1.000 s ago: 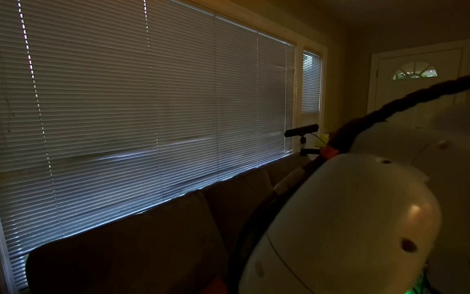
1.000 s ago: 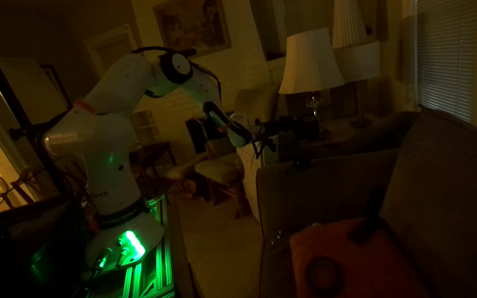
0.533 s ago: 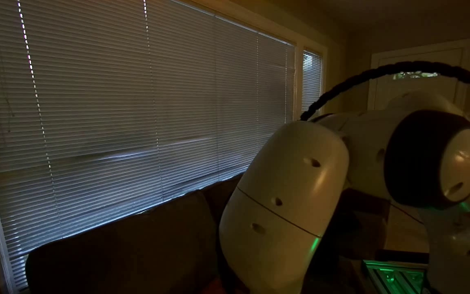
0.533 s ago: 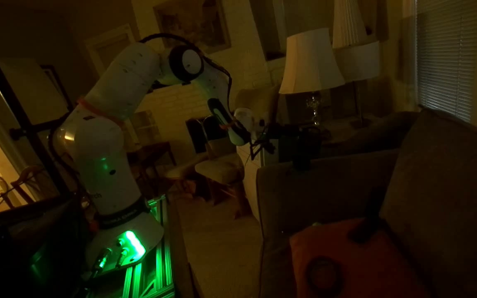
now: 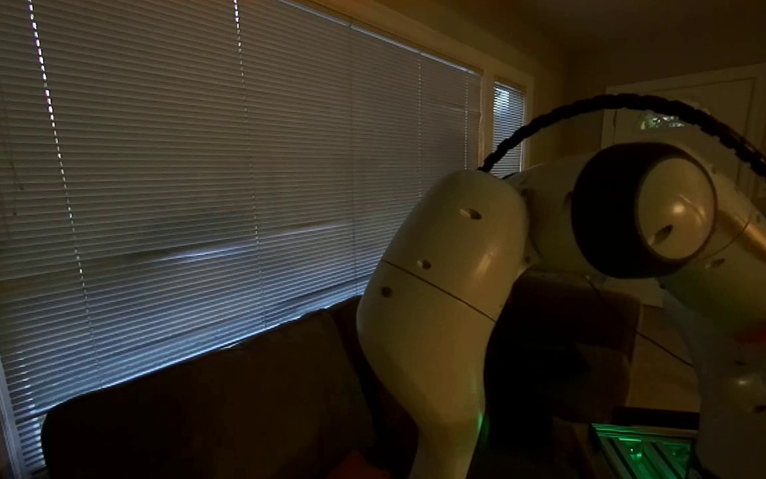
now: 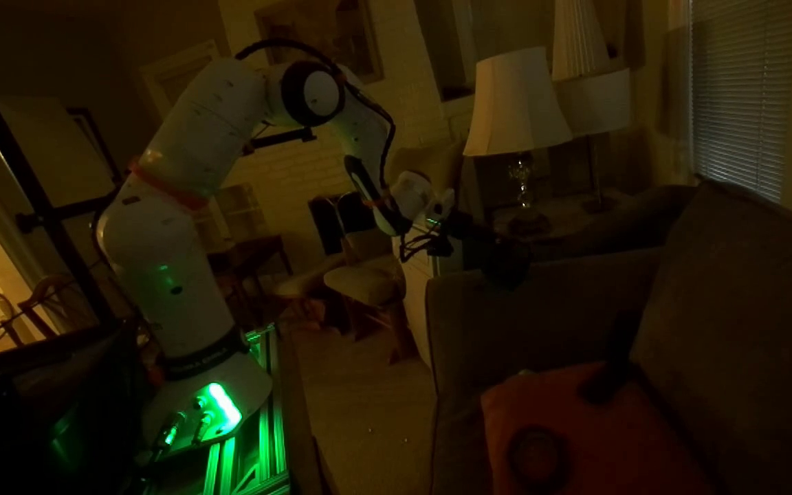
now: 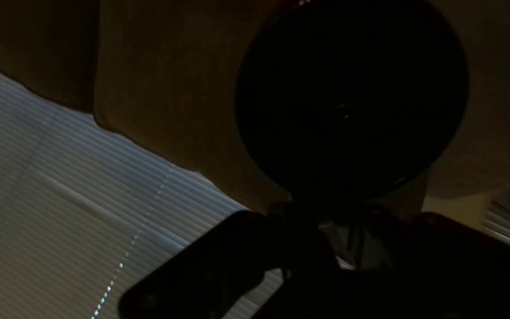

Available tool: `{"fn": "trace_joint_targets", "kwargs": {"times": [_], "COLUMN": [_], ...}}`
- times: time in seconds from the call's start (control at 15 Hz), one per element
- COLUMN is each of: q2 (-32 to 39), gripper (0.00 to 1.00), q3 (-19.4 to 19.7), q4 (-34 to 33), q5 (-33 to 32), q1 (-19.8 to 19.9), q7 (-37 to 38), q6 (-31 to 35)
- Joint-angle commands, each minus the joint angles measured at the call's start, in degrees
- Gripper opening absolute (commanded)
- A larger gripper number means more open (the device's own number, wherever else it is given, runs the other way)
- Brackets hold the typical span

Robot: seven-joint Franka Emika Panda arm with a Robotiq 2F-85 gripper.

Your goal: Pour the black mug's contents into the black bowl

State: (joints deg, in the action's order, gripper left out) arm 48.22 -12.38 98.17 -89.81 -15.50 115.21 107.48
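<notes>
Wrist view: black two-fingered gripper point(image 7: 326, 213) pinches round black mug point(image 7: 352, 102). In an exterior view, mug hangs by brown fabric couch point(image 6: 547, 309), apart from dark round bowl point(image 6: 559, 459) on orange cloth cushion point(image 6: 616, 440). In an exterior view, white robot arm point(image 5: 446, 299) arches before pale slatted blinds point(image 5: 190, 199).
</notes>
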Motion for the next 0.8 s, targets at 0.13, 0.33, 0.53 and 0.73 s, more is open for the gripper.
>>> {"fn": "trace_joint_targets", "kwargs": {"times": [0.13, 0.33, 0.53, 0.73], "q2": [-6.91, -9.89, -12.66, -15.04], "gripper": [0.05, 0.05, 0.05, 0.05], "q3": [-0.11, 1.15, 3.22, 5.58], "q4": [9.36, 14.13, 18.86, 23.27], "q5": [10.3, 12.12, 11.84, 10.93], "q1": [5.24, 7.52, 9.23, 10.72], "q7": [8.56, 15.76, 24.19, 33.06], "q6": [6.54, 12.75, 18.18, 22.57]}}
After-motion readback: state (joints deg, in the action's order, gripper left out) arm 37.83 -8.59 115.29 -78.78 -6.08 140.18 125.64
